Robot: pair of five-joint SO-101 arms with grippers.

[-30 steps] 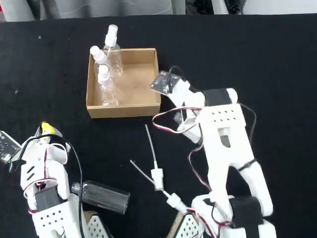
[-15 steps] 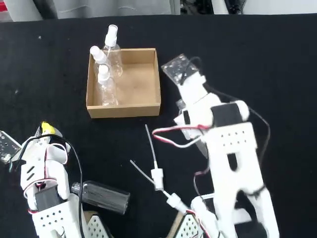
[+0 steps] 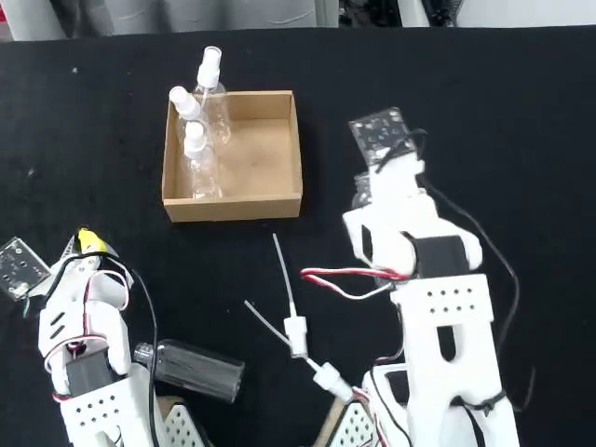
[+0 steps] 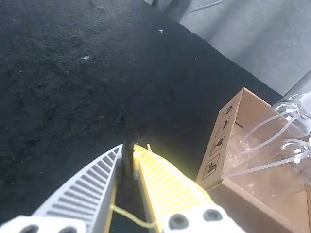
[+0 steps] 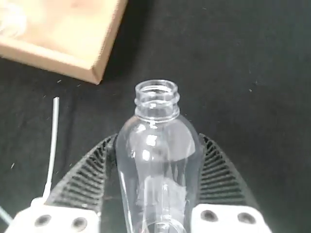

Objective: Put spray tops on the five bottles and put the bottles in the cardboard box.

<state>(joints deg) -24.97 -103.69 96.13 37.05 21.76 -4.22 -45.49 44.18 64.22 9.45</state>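
Note:
My right gripper (image 5: 158, 141) is shut on a clear bottle (image 5: 158, 160) whose neck is bare; in the high view this gripper (image 3: 366, 199) hangs over the black table to the right of the cardboard box (image 3: 250, 203). Three bottles with spray tops (image 3: 200, 154) stand along the box's left side. Another topless bottle (image 3: 191, 367) lies by the left arm's base. Two loose spray tops (image 3: 296, 332) (image 3: 326, 377) with long tubes lie in front of the box. Off the box's front-left corner, my left gripper (image 4: 129, 154) is shut with nothing in it, seen as (image 3: 85, 239) from above.
The black table (image 3: 503, 112) stretches wide to the right and behind the box. Both arm bases crowd the front edge, and red and black cables (image 3: 335, 277) loop beside the right arm. The box's right half (image 3: 261, 149) holds nothing.
My right arm has swung away from the box's right wall, rightward, carrying the bottle. The left arm's wrist has turned a little; its base stays put.

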